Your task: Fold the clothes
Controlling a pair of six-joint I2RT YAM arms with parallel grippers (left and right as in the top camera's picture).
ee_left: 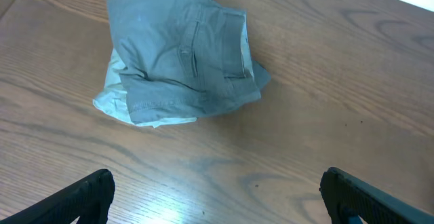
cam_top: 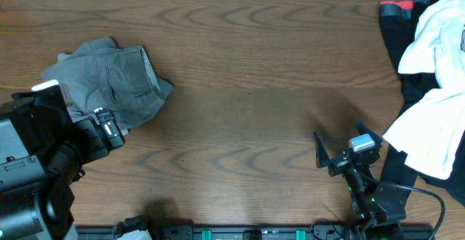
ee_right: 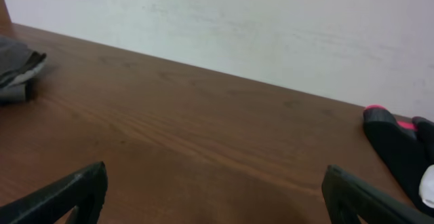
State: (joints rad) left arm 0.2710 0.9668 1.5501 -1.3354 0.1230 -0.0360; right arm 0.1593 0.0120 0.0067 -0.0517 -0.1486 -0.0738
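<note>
The grey shorts (ee_left: 183, 54) lie as a compact bundle, with no clear long axis, just ahead of the left hand (ee_left: 217, 207), which is spread wide and holds nothing; this arm is much nearer to them. The right hand (cam_top: 345, 151), also spread and empty, stands near the pile of white and black clothes (cam_top: 436, 87) to its right. The wooden counter (cam_top: 247, 65) between both hands gives room for folding.
</note>
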